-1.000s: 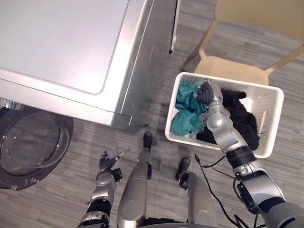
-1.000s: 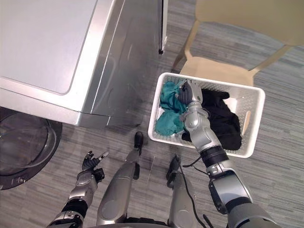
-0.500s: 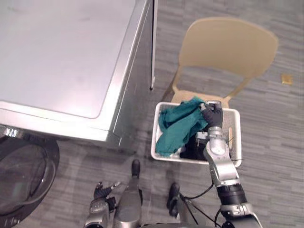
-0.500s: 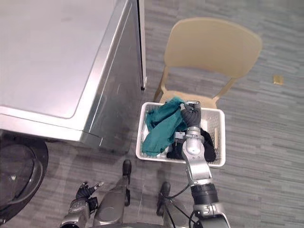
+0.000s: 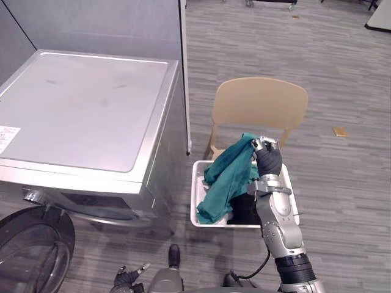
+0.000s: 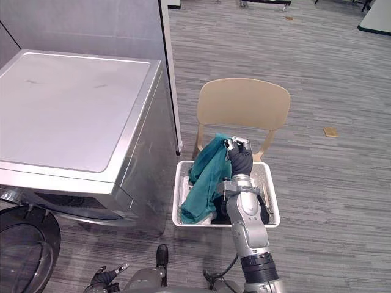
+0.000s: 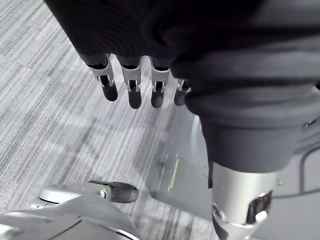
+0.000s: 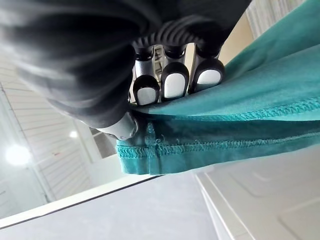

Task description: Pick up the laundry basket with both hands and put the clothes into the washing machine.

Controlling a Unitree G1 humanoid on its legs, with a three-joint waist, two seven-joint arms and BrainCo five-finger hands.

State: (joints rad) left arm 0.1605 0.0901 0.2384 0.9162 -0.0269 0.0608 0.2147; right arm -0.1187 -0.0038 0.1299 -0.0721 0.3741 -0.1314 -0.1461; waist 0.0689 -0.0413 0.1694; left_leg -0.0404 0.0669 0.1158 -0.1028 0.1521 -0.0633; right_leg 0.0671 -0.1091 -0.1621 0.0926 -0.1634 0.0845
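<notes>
right hand (image 5: 269, 162): centre, fingers curled on teal cloth (image 5: 227, 178), which hangs over basket | basket (image 5: 195, 200): lower centre, at chair (image 5: 259, 107), dark clothes (image 5: 244, 209) inside | left hand (image 7: 131, 86): fingers straight, empty

Left hand (image 7: 165, 30), fingers (image 7: 131, 90) straight, grey floor (image 7: 45, 100)

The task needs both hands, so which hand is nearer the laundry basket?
Right. The right hand is above the basket, gripping a teal garment that trails into it; the left hand hangs low, apart, nearer the washing machine.
</notes>
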